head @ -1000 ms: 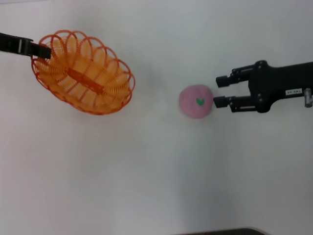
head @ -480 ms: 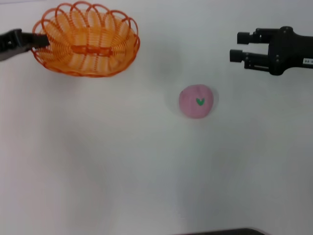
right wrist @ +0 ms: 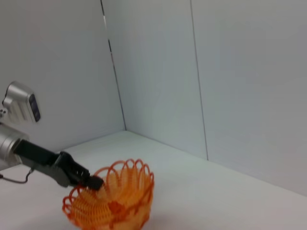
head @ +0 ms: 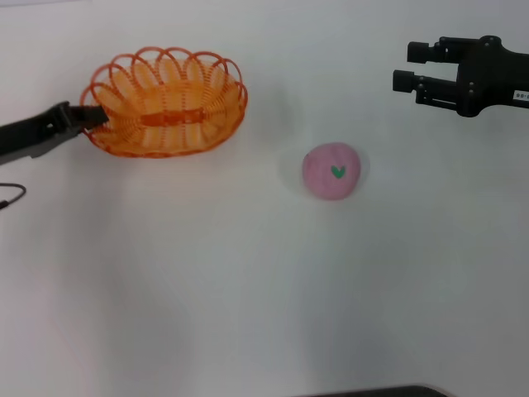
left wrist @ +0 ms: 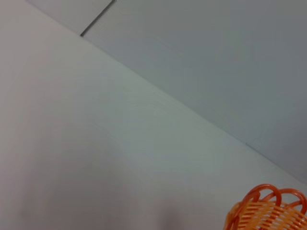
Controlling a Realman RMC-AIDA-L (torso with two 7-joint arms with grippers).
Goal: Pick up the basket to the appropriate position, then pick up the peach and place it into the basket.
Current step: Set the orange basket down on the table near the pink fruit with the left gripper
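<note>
Peach point(head: 331, 171) lies alone on the white table point(head: 248, 289), nearer the robot's right side, with its green heart mark facing up. The right end effector point(head: 402, 68) hangs farther from the robot than the fruit and off to the right of it, its two fingers spread apart and holding nothing, so the peach lies toward the robot and a little to the left of those fingertips. That offset is what the coming grasp turns on, and the right arm is plainly the nearer of the two. Being round, the peach offers no long axis to line up with. The basket point(head: 168, 102) sits on the left side, well apart from the peach, its long axis running left to right. The left end effector point(head: 92, 117) is clamped on the looped rim at the basket's left end. Whether the basket rests on the table or hangs just above it cannot be told.
</note>
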